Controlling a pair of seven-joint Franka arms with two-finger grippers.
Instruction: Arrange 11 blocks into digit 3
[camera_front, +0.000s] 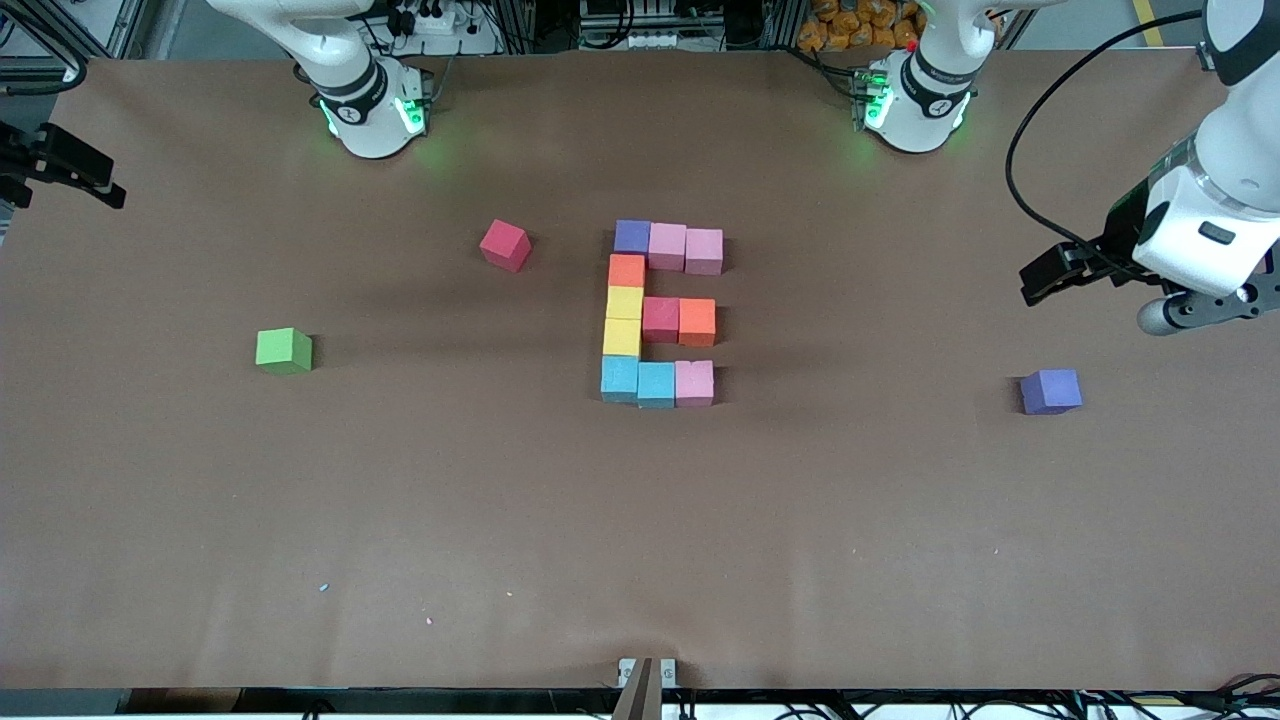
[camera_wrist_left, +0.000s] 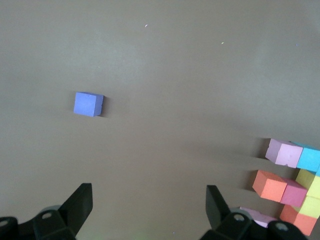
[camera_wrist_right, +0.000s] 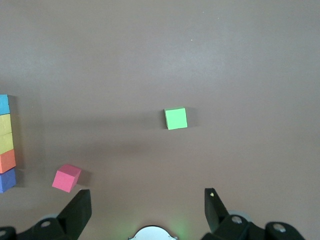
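Front view: left gripper (camera_front: 1060, 272) wide open, empty, over bare table at the left arm's end; digit 3 (camera_front: 660, 315) sits mid-table, well apart. Right gripper (camera_wrist_right: 147, 205) also wide open, empty; the 3 well off to one side.

Brown table (camera_front: 400, 500) carries 11 joined blocks (camera_front: 660, 315) and 3 loose cubes.

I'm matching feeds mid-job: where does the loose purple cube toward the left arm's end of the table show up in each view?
Front view: the loose purple cube sits alone on the table, below the left end effector.
Left wrist view: the same cube lies alone on bare table, above the open fingers.
Right wrist view: not in it; the green cube and a loose red cube show instead.
Shared landmark: the block figure, at the picture's edge in both wrist views.
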